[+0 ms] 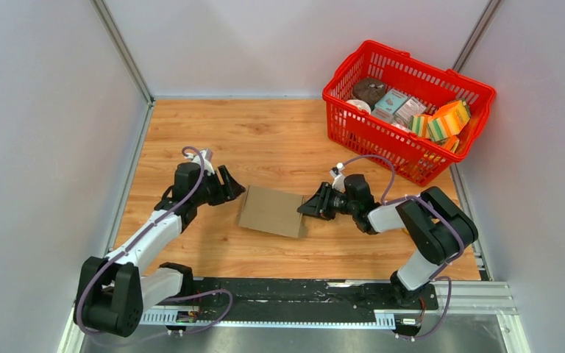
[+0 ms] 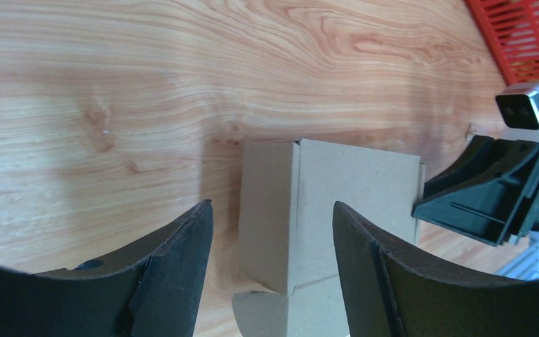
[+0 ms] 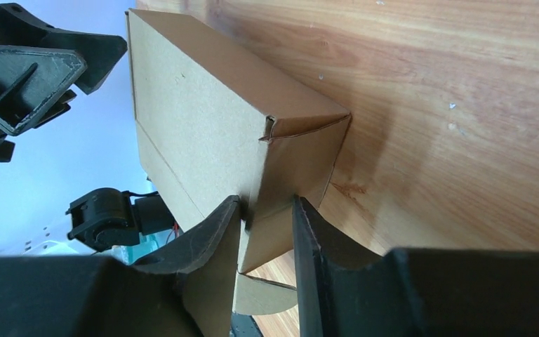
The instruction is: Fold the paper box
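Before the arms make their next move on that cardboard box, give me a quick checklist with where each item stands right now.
1. Open left hand: ok.
2. End of the paper box between that hand's fingers, gaps on both sides: ok.
3. Grip of the right hand on the end flap: not yet, its fingers are still closing.
4. That end flap closed flush: not ok, its corner gapes and a tab sticks out.
5. Both arms away from the red basket: ok.
6. Underside of the box: cannot tell.
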Controlling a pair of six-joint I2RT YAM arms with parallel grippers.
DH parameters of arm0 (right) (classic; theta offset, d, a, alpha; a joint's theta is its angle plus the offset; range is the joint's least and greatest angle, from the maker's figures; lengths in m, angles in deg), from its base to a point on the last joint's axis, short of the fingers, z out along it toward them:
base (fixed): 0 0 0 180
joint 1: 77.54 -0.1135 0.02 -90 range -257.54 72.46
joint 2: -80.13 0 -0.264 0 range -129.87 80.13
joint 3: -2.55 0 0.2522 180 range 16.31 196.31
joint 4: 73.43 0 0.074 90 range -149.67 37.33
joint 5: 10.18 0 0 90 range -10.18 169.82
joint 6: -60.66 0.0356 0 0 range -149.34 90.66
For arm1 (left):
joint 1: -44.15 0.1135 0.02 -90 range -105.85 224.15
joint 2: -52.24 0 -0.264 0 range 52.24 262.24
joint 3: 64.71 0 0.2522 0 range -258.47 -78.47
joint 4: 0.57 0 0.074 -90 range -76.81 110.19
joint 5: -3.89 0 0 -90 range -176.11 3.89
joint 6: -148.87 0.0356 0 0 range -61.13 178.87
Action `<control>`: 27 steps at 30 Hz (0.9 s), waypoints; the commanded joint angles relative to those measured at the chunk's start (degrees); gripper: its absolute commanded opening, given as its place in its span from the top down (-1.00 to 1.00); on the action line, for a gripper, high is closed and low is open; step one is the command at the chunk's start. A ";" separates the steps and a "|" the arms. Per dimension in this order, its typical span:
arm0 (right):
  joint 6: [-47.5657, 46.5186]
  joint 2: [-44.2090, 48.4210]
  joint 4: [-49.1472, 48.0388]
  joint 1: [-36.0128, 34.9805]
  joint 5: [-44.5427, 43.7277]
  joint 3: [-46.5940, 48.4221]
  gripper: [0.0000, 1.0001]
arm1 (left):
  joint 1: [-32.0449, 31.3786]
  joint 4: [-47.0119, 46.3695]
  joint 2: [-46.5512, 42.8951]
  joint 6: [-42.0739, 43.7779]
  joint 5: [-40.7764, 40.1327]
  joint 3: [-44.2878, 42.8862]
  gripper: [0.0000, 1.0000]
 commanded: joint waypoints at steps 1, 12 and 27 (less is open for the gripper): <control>1.30 -1.72 -5.04 1.57 0.97 -2.39 0.31 | 0.67 -7.89 1.43 -2.21 8.72 0.68 -0.43; 2.10 -2.15 -5.85 2.45 0.62 -3.01 0.33 | 0.58 -13.34 1.70 -7.39 15.23 6.13 -0.50; 3.33 -2.24 -6.37 3.77 -0.70 -4.33 0.38 | 0.67 -16.15 5.74 -11.17 20.68 7.10 -0.54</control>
